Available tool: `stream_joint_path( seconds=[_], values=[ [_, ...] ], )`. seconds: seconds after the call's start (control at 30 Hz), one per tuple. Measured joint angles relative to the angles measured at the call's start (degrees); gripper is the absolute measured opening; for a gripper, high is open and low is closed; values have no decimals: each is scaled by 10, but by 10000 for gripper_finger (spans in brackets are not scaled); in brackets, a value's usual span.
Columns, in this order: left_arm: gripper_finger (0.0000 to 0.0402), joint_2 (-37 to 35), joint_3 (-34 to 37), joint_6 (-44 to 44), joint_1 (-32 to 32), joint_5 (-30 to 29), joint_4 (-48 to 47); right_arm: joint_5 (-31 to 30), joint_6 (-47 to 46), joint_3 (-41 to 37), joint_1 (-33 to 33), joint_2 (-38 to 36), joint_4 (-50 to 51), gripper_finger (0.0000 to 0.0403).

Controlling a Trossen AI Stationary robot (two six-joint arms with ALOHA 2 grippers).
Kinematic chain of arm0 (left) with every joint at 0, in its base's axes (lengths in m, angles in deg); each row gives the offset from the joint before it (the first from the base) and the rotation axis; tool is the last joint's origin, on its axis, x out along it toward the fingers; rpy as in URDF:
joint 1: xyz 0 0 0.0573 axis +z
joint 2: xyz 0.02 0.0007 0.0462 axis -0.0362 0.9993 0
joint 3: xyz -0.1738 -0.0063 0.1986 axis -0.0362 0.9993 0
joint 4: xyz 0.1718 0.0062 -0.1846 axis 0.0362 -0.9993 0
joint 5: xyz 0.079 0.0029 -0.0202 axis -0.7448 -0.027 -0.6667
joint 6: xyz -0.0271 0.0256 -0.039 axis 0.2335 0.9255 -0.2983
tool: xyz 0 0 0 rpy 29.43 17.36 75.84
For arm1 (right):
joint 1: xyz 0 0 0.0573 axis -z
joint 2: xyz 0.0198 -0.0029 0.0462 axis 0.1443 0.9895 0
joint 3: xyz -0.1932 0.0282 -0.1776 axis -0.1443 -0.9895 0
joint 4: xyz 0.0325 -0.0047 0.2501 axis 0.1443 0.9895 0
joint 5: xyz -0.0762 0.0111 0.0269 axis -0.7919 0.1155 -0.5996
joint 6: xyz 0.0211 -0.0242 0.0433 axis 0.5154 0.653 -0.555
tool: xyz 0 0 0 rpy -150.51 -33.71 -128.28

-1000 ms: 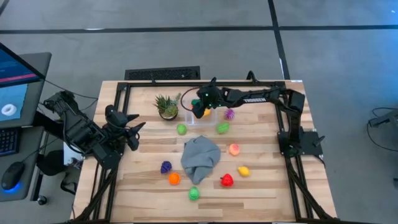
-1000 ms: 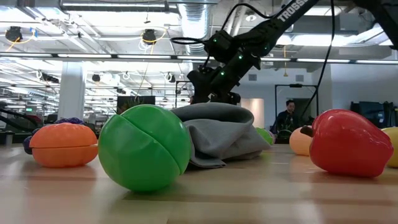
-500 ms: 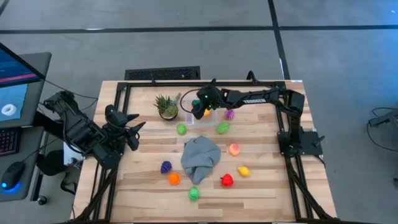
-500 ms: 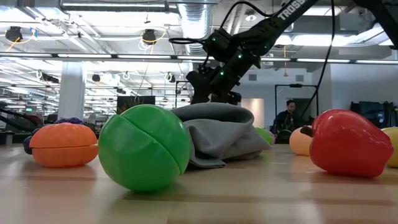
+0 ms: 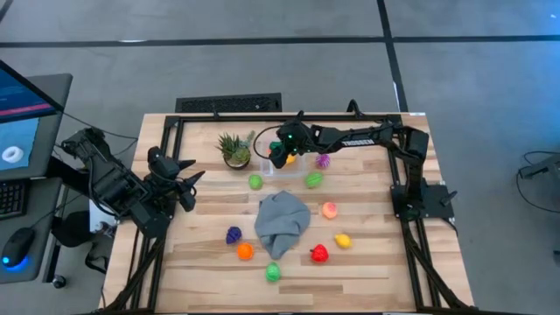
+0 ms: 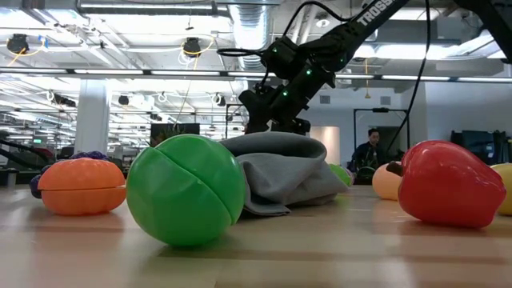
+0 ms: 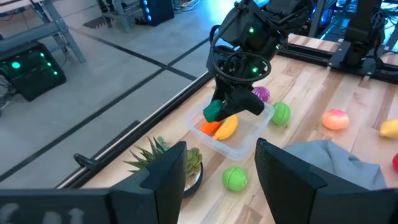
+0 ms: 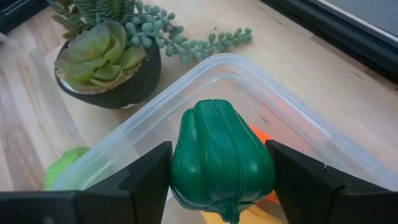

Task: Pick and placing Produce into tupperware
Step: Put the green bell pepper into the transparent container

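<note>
The right end effector [image 8: 222, 186], clamped on a green pepper [image 8: 222, 160], hangs over the tupperware [image 8: 314, 134] beside the potted plant [image 8: 104, 59].

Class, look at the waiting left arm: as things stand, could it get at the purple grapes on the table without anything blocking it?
Probably yes. The left gripper waits at the table's left edge, and only bare table lies between it and the purple grapes. The grey cloth lies beyond them.
</note>
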Motion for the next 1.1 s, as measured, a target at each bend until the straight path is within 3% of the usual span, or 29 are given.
stream_joint_path(
  seconds=[0.67,0.9,1.1],
  values=[
    [180,0,0,7,0,0,0,0,-5,0,2,1,-2,274],
    [180,0,0,7,0,1,0,28,-26,17,-1,38,5,274],
    [180,0,0,6,0,22,0,-2,-15,21,-6,37,0,274]
  ],
)
